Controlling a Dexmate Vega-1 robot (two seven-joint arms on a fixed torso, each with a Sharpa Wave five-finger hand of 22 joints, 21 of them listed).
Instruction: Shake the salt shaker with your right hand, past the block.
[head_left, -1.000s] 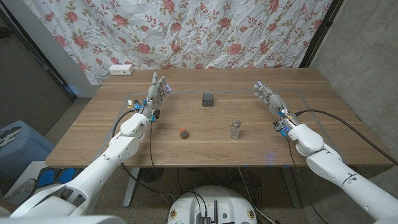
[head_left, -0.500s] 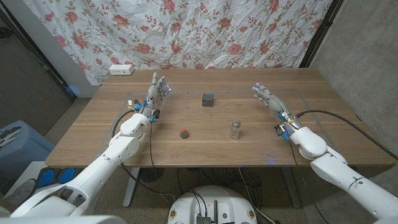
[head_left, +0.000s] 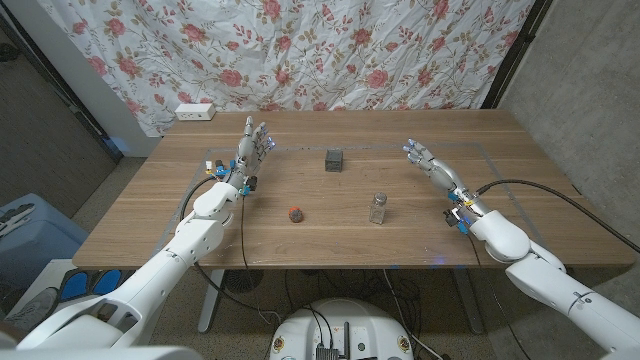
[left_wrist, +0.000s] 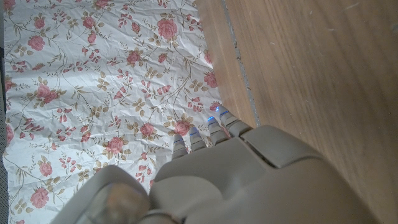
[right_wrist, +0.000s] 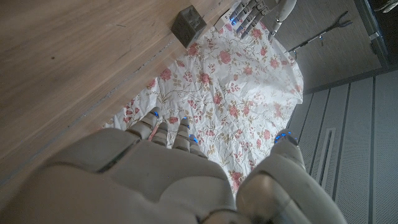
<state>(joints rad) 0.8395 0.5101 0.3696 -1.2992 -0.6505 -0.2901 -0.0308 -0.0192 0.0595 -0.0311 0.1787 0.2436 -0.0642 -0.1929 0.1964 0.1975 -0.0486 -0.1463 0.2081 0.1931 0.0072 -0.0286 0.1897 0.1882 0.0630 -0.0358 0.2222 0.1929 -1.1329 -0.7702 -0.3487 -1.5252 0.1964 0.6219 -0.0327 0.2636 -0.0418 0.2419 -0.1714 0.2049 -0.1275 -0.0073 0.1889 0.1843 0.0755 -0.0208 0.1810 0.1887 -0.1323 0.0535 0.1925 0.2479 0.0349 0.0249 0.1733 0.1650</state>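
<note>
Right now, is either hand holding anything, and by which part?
Nothing is held: left hand and right hand are open; the clear glass salt shaker stands untouched.

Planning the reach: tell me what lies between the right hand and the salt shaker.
Head view: only bare tabletop between the right hand and the salt shaker.

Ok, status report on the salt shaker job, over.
Both hands open, holding nothing: left hand, right hand. Salt shaker upright on the table, untouched. Dark block beyond it, small red thing to its left; path clear.
</note>
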